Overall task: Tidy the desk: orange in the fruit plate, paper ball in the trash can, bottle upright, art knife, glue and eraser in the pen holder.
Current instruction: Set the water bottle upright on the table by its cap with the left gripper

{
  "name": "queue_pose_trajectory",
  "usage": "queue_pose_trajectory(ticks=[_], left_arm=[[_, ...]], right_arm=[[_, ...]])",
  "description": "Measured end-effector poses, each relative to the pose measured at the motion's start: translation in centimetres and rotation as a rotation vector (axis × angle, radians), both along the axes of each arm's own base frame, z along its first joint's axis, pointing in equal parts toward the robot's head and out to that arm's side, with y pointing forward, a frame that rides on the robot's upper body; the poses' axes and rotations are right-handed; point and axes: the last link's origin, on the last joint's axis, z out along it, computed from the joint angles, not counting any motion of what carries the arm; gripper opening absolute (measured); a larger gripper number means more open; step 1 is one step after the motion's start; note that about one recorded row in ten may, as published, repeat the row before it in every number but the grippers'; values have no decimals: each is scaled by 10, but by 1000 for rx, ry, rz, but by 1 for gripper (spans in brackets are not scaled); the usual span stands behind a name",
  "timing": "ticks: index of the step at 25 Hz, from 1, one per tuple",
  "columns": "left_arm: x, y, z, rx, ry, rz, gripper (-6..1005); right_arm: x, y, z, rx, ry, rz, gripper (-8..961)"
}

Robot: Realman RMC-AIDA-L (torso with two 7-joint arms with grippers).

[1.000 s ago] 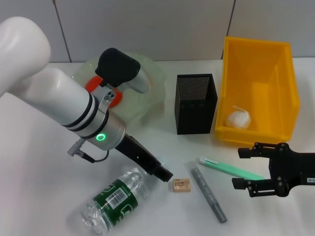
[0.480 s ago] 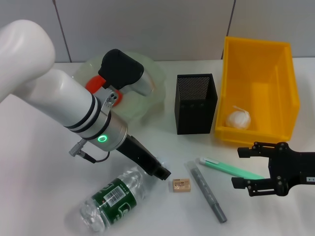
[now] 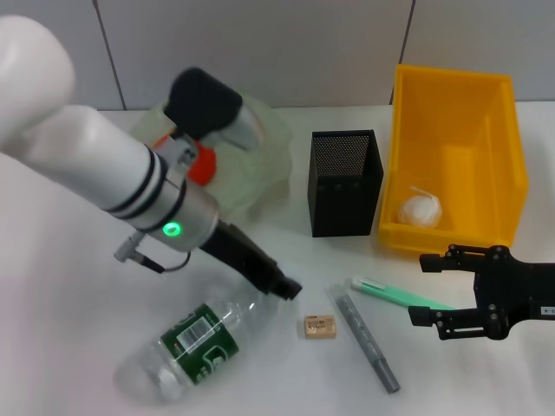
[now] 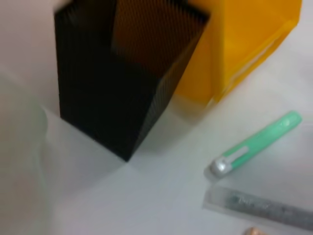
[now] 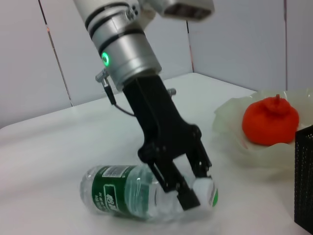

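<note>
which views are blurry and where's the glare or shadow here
Head view: the left arm is smeared by motion, the pen holder and the yellow bin stay crisp, shadows soft. Left wrist view: soft all over, the pen holder's edges blurred, the green knife hazy. Right wrist view: sharpest, the bottle shows pale glints, the orange clear.
</note>
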Motion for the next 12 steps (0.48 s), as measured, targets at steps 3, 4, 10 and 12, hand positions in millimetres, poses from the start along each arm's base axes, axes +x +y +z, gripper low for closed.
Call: queue_pose_trajectory(ticks=[3,4,10,12], left_arm=[[5,1,21,9,-67,-4,441],[5,1,25,12,-80,-3,441],[2,1,69,44,-218,-22,441],[1,0,76,48,-233,-37,441]], right_arm=[[-1,1,0,0,0,3,826],[-2,1,0,0,1,4,825],[-4,2,-2,-3,5,8,826],[-4,2,-2,-3,6,9,826]])
